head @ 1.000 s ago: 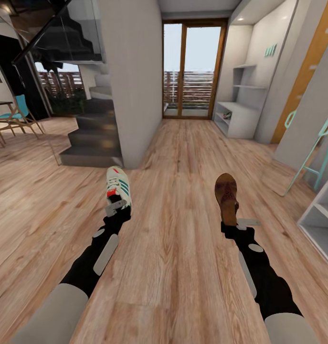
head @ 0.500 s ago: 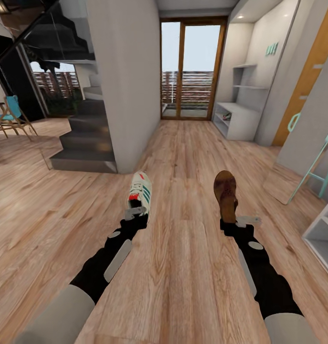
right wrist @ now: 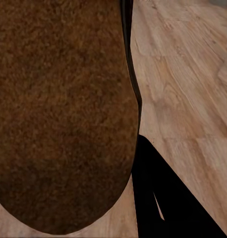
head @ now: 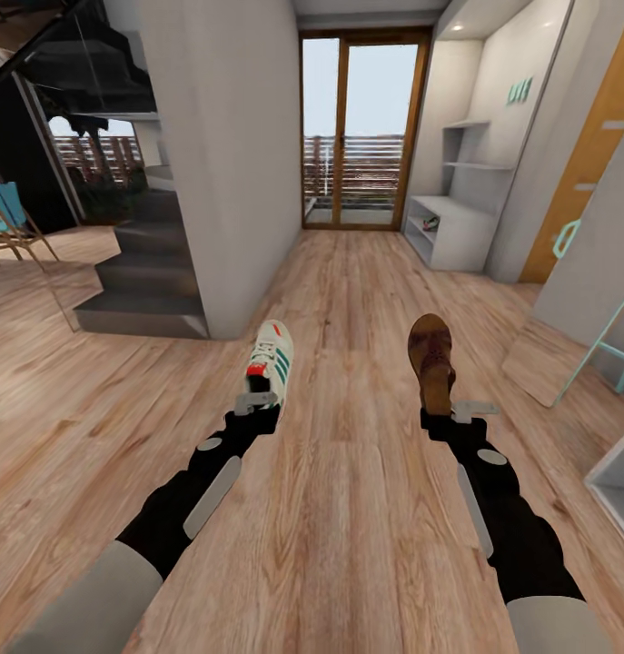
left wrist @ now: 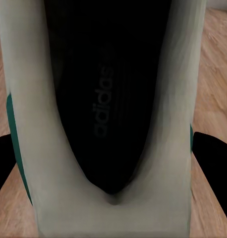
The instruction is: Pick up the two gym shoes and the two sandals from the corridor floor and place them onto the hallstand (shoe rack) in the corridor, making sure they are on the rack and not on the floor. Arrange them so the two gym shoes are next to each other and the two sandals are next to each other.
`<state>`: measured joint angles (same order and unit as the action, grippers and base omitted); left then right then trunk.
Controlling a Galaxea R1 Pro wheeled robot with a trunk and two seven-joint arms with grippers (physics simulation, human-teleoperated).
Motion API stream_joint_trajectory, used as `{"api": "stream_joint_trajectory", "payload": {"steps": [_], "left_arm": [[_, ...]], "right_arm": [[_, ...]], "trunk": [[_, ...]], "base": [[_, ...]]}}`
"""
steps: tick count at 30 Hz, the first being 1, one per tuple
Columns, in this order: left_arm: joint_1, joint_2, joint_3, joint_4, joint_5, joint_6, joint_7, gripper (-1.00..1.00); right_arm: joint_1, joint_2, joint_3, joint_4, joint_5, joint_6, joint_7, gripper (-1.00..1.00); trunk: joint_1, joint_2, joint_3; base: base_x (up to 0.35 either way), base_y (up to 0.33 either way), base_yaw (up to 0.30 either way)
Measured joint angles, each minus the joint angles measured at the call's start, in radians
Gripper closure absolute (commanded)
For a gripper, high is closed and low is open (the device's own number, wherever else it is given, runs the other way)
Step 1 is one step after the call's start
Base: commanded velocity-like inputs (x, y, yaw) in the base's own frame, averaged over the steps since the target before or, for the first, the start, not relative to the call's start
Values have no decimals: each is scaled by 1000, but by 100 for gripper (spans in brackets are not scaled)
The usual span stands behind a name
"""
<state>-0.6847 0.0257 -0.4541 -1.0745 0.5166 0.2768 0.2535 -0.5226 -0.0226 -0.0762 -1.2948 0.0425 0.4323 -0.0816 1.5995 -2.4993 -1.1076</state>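
Cream gym shoe [head: 271, 355] (green stripes, red heel tab), brown sandal [head: 432, 358]

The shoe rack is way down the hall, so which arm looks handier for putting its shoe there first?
Probably the right. The hallstand stands along the corridor's right side, the side of the right gripper holding the sandal. The left gripper, holding the gym shoe, would have to reach across.

Bright, even light; daylight through glass door [head: 361, 127] ahead. Head view bends walls at edges, wide-angle. Wrist views soft, blurred: gym shoe [left wrist: 113, 119] inside near-black between fingers, sandal [right wrist: 59, 114] footbed grainy, dark shadow beside it.
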Motion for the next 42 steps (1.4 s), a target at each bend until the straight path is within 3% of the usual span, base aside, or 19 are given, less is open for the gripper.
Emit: {"api": "stream_joint_trajectory", "payload": {"steps": [42], "left_arm": [[0, 3, -3, -1, 2, 4, -1, 100]], "right_arm": [[0, 1, 9, 0, 4, 0, 0, 100]], "trunk": [[0, 0, 0]], "base": [[339, -162, 0]]}}
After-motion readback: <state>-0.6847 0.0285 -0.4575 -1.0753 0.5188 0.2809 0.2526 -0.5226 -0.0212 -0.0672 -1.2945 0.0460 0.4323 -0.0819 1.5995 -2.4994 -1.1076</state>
